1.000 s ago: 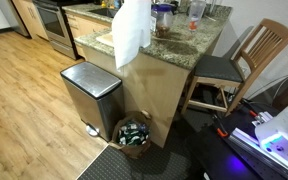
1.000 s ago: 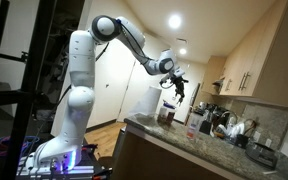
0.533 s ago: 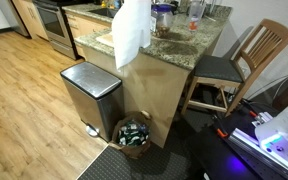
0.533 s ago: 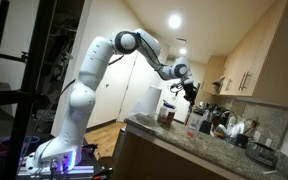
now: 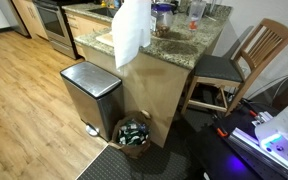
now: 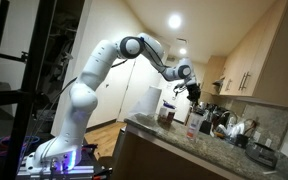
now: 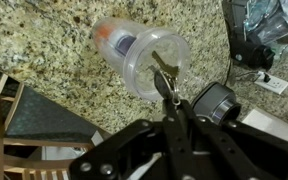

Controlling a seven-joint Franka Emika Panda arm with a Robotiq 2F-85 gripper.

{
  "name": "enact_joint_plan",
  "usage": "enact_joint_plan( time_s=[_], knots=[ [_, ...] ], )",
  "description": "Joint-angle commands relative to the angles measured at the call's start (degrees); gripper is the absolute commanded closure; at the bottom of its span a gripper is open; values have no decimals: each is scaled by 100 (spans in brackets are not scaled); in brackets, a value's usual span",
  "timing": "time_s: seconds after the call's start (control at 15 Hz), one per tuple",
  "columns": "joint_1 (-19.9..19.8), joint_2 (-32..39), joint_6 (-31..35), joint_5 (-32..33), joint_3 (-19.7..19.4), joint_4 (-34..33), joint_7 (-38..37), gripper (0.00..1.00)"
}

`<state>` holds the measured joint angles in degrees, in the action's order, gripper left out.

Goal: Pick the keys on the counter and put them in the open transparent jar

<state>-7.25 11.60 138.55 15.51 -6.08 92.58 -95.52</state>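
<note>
Pickup done: my gripper is clamped on the small metal keys, directly above the mouth of the clear open cylindrical jar on the speckled granite counter; only lowering and release are left.

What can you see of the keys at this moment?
The keys are a small bunch with a brass-coloured key and a dark piece. They are pinched at one end in the gripper, whose fingers are closed on them, so they hang clear of the granite counter. In the wrist view they show against the mouth of the open transparent jar; whether they are above the rim or already inside cannot be told. Only the fingers touch them, as far as shows.
</note>
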Motion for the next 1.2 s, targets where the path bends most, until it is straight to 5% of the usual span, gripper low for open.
enact_joint_plan(
  time_s=[0.0,0.87,0.93,1.0,1.13],
  knots=[
    [124,393,29,-102,-297,-288,-410,100],
    [279,1270,13,-562,-442,-1031,-664,100],
    [284,1335,-114,-609,-430,-1095,-629,96],
    [301,1386,-156,-630,-435,-1113,-620,72],
    [334,1447,-284,-670,-448,-1148,-612,68]
  ],
)
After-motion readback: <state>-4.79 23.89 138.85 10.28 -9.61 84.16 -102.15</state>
